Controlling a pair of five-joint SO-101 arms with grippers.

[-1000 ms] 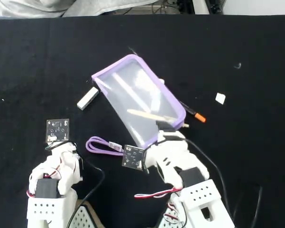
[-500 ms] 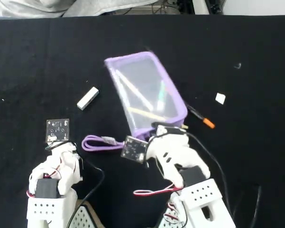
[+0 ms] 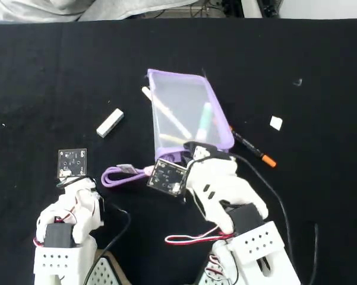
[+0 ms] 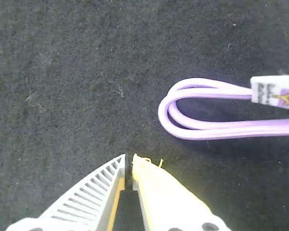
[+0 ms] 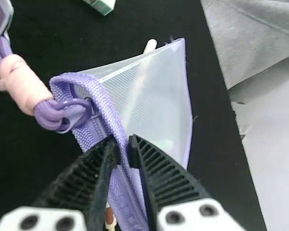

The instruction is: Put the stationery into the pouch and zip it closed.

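Note:
A clear pouch (image 3: 181, 113) with purple trim lies mid-table with pencils and a pen inside; one pencil end (image 3: 146, 91) pokes out at its far corner. My right gripper (image 3: 193, 153) is shut on the pouch's purple zipper edge (image 5: 116, 159) at its near end, beside the ring of the zip pull (image 5: 77, 108). A purple strap loop (image 3: 122, 176) trails from that end toward my left gripper (image 4: 130, 161), which is shut on nothing over bare cloth near the loop (image 4: 207, 110). A white eraser (image 3: 110, 122) and an orange-capped pen (image 3: 254, 149) lie loose on the table.
A small white scrap (image 3: 275, 123) lies at the right. Black cloth covers the table (image 3: 47, 77), whose far edge meets grey fabric (image 3: 107, 9). Cables (image 3: 273, 202) run near the right arm's base.
The right gripper has swung the pouch clockwise, so that it now points straight away. The strap loop shifted with it, and the orange-capped pen slid right.

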